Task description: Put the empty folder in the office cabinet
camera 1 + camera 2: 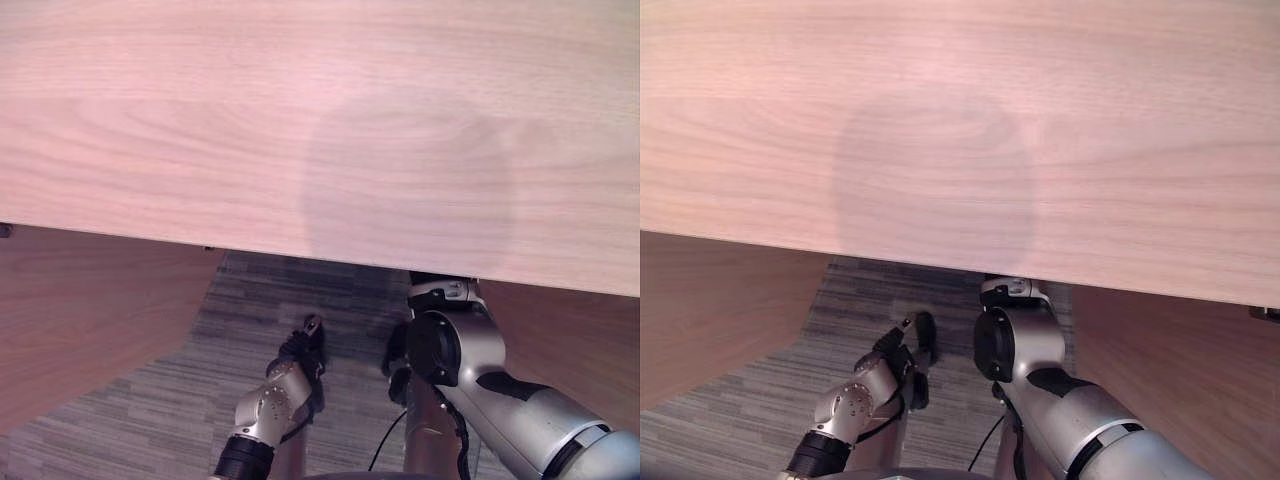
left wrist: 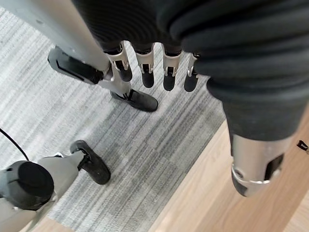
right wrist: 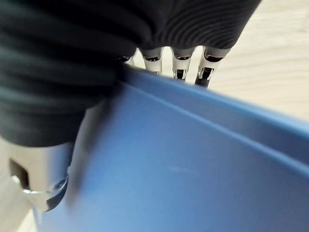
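A blue folder (image 3: 193, 164) lies close against my right hand (image 3: 179, 60) in the right wrist view. The fingers reach over its far edge and the thumb (image 3: 43, 174) is on the near side, but the hand is open around it. In the eye views my right forearm runs up under the edge of the wooden top (image 1: 300, 120), which hides that hand and the folder. My left hand (image 1: 300, 352) hangs low over the grey carpet with straight fingers (image 2: 145, 72) and holds nothing.
A wide light-wood top spans the upper part of both eye views. Wooden side panels stand at the left (image 1: 80, 310) and right (image 1: 570, 340), with grey striped carpet (image 1: 270, 290) between them.
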Robot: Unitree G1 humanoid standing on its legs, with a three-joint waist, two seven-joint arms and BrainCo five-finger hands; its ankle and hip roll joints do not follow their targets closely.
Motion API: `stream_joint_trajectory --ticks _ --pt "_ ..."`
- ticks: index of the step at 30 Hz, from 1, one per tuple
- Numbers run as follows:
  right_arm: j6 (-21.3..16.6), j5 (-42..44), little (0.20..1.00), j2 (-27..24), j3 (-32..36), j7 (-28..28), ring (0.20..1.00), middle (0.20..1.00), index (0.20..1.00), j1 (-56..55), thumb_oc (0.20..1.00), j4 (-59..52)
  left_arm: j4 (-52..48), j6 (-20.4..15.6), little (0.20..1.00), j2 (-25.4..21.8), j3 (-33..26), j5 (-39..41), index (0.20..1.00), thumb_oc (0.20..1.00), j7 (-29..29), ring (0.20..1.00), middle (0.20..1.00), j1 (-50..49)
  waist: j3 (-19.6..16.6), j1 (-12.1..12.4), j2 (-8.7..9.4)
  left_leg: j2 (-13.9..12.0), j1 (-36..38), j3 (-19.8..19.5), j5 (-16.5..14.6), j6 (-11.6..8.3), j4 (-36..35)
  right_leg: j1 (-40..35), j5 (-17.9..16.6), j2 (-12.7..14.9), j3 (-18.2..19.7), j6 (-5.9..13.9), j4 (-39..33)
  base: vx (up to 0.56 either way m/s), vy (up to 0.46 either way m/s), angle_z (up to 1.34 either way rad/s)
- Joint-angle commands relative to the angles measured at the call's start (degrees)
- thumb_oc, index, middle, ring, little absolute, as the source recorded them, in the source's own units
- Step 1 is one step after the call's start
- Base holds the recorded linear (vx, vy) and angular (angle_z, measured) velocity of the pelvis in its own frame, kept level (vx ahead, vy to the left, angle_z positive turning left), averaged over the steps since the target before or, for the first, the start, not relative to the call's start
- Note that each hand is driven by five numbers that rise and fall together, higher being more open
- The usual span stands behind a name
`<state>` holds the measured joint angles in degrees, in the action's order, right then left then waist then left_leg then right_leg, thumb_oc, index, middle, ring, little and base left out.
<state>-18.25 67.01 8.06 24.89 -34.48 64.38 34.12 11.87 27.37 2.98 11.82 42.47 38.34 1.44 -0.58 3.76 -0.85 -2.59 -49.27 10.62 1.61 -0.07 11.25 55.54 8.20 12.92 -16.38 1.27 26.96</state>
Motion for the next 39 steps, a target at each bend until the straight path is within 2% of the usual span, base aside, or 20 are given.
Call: stream_joint_trajectory --ticks 1,8,14,22,26,28,33,34,35,37,38,39 --pt "0.22 -1.38 1.000 18.84 -0.33 5.88 1.000 1.000 1.000 -3.93 1.000 -6.73 2.80 0.68 1.000 0.19 1.61 0.92 1.000 1.000 0.78 1.000 1.000 -2.78 0.76 -1.97 -1.11 1.10 4.13 -1.88 -3.75 -0.84 0.08 -9.63 -5.21 -2.35 -0.80 5.40 -12.50 0.02 -0.003 -0.04" --pt "1.84 -0.57 1.000 18.57 -0.93 8.13 1.000 1.000 1.000 -9.81 1.000 -4.97 3.73 1.19 1.000 -0.85 2.36 0.76 1.000 1.000 0.32 1.000 1.000 -6.85 1.14 -1.34 -1.80 0.87 13.39 -1.67 0.98 -1.46 -9.14 -17.32 -8.27 -1.91 -1.03 4.97 -20.18 0.03 -0.018 -0.02" --pt "2.62 -0.03 1.000 18.94 -1.40 9.54 1.000 1.000 1.000 -12.84 1.000 -4.09 4.66 1.63 1.000 -0.83 3.02 0.32 1.000 1.000 -0.05 1.000 1.000 -8.89 1.26 -1.15 -2.40 0.65 20.05 -1.70 3.03 -1.89 -14.74 -22.02 -9.42 -2.80 -1.10 4.74 -24.56 0.06 -0.020 -0.02" --pt "4.50 0.84 1.000 19.18 -1.89 11.80 1.000 1.000 1.000 -15.91 1.000 -2.15 6.77 2.29 1.000 -0.93 2.40 0.07 1.000 1.000 -0.12 1.000 1.000 -10.95 0.33 -1.15 -2.66 0.05 25.55 -1.24 2.69 -2.73 -16.25 -27.58 -11.28 -4.09 -1.18 4.46 -29.85 0.05 -0.031 -0.04" --pt "7.35 1.32 1.000 19.22 -2.27 13.52 1.000 1.000 1.000 -18.04 1.000 1.00 8.45 2.60 1.000 -1.34 1.45 -0.16 1.000 1.000 0.07 1.000 1.000 -12.18 -0.43 -1.17 -2.74 -0.47 27.90 -1.17 2.46 -3.40 -16.25 -30.41 -11.82 -4.91 -1.06 3.97 -31.67 0.03 -0.075 -0.03" --pt "7.55 1.19 1.000 19.26 -2.33 13.54 1.000 1.000 1.000 -18.57 1.000 1.88 8.98 2.61 1.000 -1.48 1.18 -0.27 1.000 1.000 0.15 1.000 1.000 -12.55 -0.56 -1.10 -2.69 -0.74 28.55 -1.17 2.25 -3.72 -16.25 -31.18 -11.64 -5.22 -1.08 3.80 -31.91 0.03 -0.119 0.01" --pt "8.80 1.32 1.000 19.97 -2.63 13.41 1.000 1.000 1.000 -22.44 1.000 4.10 11.40 2.56 1.000 -1.75 -0.18 -0.09 1.000 1.000 0.73 1.000 1.000 -13.96 -1.65 -0.93 -2.34 -2.73 30.55 -1.58 2.67 -6.13 -16.25 -33.55 -10.38 -7.48 -1.77 1.93 -31.96 0.01 -0.183 0.03" --pt "9.28 1.56 1.000 20.33 -2.58 13.20 1.000 1.000 1.000 -23.63 1.000 5.02 12.65 2.54 1.000 -1.30 -0.67 -0.10 1.000 1.000 0.56 1.000 1.000 -14.48 -2.40 -0.74 -1.98 -3.73 30.68 -1.80 3.19 -7.21 -16.25 -34.16 -9.94 -8.38 -2.39 1.01 -31.96 -0.02 -0.131 0.06" --pt "9.29 1.58 1.000 20.34 -2.63 13.23 1.000 1.000 1.000 -23.72 1.000 5.02 12.72 2.50 1.000 -1.28 -0.70 -0.16 1.000 1.000 0.49 1.000 1.000 -14.50 -2.46 -0.79 -2.03 -3.79 30.65 -1.86 3.22 -7.26 -16.25 -34.15 -9.96 -8.44 -2.45 0.95 -31.96 0.00 -0.194 0.11" --pt "9.45 2.29 1.000 20.10 -2.12 12.62 1.000 1.000 1.000 -24.21 1.000 6.15 13.09 2.59 1.000 -0.34 -1.53 -0.03 1.000 1.000 0.19 1.000 1.000 -14.71 -3.55 -0.49 -1.32 -4.75 30.85 -2.34 3.50 -8.79 -16.25 -34.63 -9.00 -9.28 -3.17 -0.02 -31.96 -0.01 -0.159 0.09" --pt "9.44 2.32 1.000 20.10 -2.17 12.61 1.000 1.000 1.000 -24.25 1.000 6.13 13.06 2.60 1.000 -0.34 -1.53 -0.05 1.000 1.000 0.17 1.000 1.000 -14.75 -3.55 -0.51 -1.29 -4.74 30.59 -2.47 3.93 -8.80 -16.25 -34.38 -9.43 -9.27 -3.07 -0.21 -31.96 0.00 -0.143 0.06" --pt "9.43 2.78 1.000 20.32 -2.29 12.45 1.000 1.000 1.000 -24.25 1.000 6.27 12.82 2.75 1.000 0.08 -1.86 0.08 1.000 1.000 0.01 1.000 1.000 -14.96 -4.24 -0.27 -0.58 -4.40 32.11 -2.80 2.22 -8.55 -16.14 -34.13 -9.45 -9.54 -3.27 -0.54 -31.96 -0.05 -0.136 0.08"
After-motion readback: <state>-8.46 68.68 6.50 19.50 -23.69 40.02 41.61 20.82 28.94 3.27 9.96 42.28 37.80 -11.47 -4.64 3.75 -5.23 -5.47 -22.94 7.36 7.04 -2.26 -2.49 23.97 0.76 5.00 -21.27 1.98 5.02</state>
